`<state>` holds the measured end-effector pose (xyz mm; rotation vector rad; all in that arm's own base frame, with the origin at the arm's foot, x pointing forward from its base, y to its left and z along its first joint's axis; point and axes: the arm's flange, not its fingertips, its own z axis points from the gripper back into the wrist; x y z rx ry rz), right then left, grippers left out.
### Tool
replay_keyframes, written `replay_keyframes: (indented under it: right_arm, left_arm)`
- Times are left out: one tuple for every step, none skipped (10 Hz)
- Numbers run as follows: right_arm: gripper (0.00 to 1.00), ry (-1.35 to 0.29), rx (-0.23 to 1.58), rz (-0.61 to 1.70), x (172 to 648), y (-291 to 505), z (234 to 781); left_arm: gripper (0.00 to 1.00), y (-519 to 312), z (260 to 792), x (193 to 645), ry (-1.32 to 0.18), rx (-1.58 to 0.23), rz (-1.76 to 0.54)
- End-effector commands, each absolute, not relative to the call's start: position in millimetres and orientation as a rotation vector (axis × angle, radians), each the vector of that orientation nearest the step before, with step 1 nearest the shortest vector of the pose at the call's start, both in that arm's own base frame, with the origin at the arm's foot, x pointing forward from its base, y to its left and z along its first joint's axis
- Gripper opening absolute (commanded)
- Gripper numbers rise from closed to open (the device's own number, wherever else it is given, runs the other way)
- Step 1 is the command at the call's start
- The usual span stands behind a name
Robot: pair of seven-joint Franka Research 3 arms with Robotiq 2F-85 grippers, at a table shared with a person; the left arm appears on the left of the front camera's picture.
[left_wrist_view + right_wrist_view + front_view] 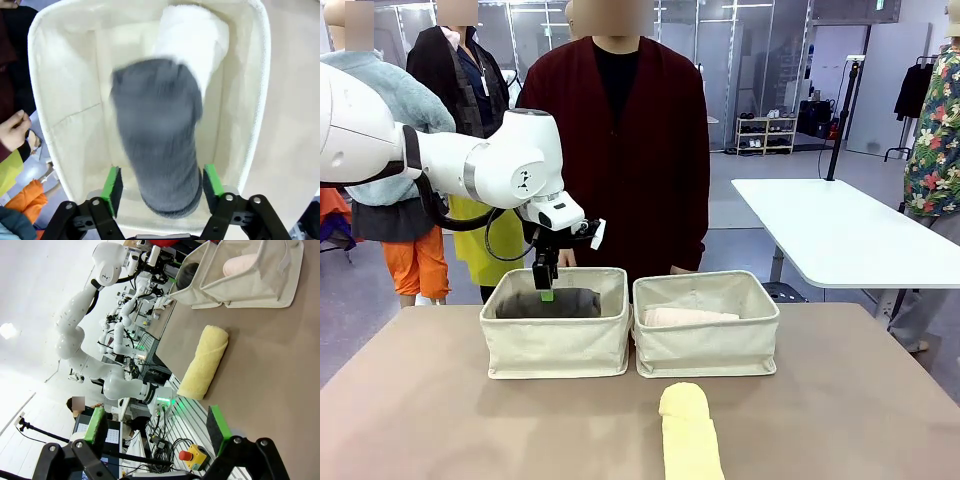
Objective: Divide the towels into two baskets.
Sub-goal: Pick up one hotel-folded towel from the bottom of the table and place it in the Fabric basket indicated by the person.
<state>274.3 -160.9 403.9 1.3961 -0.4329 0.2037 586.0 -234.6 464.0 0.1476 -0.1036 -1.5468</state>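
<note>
Open workroom with a brown tabletop (420, 420); a person (620, 150) in a dark red cardigan stands at its far side, directly behind the two cream baskets, which sit side by side and touching.

Left basket (557, 345) (the one on the robot's left): holds the dark grey towel (550, 303), lying lengthwise across the bin. The left wrist view shows the white towel (192, 40) in the same basket, partly beneath and beyond the grey one. The grey towel is blurred in that view.

Right basket (708, 345): holds the pale pink towel (685, 317), lying flat below the rim.

Pale yellow towel (688, 430): on the bare tabletop, nearer the robot than the baskets, in front of the right basket and apart from it, its long axis pointing roughly towards the bins.

Left gripper (546, 290): lowered into the mouth of the left basket, just above the grey towel. Its fingers (112, 184) are spread and straddle the near end of that towel; a gap shows beside one pad, so they read as released, not clamped.

Right gripper (157, 425): held above the tabletop on the robot's side, well apart from the yellow towel, fingers parted with nothing between them.

A hand (14, 131) of the person shows beside the left basket's outer wall, not touching it.
</note>
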Motion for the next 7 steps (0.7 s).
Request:
replay_keyframes:
  right_arm:
    - [1.00,-0.438,1.396,0.217,268,-160,403]
    - [1.00,-0.438,1.396,0.217,268,-160,403]
    - [1.00,-0.438,1.396,0.217,268,-160,403]
    - [1.00,-0.438,1.396,0.217,268,-160,403]
    - [1.00,-0.438,1.396,0.217,268,-160,403]
    - [1.00,-0.438,1.396,0.217,268,-160,403]
    - [1.00,-0.438,1.396,0.217,268,-160,403]
  left_arm:
    - [1.00,-233,462,576,-0.048,0.184,-1.500]
    - [1.00,-232,457,568,-0.043,0.180,-1.493]
    - [1.00,-230,456,561,-0.046,0.185,-1.460]
    - [1.00,-226,456,549,-0.065,0.218,-1.351]
    - [1.00,-237,456,577,-0.065,0.157,-1.494]
    - [1.00,-237,456,577,-0.065,0.157,-1.494]
    - [1.00,-237,456,577,-0.065,0.157,-1.494]
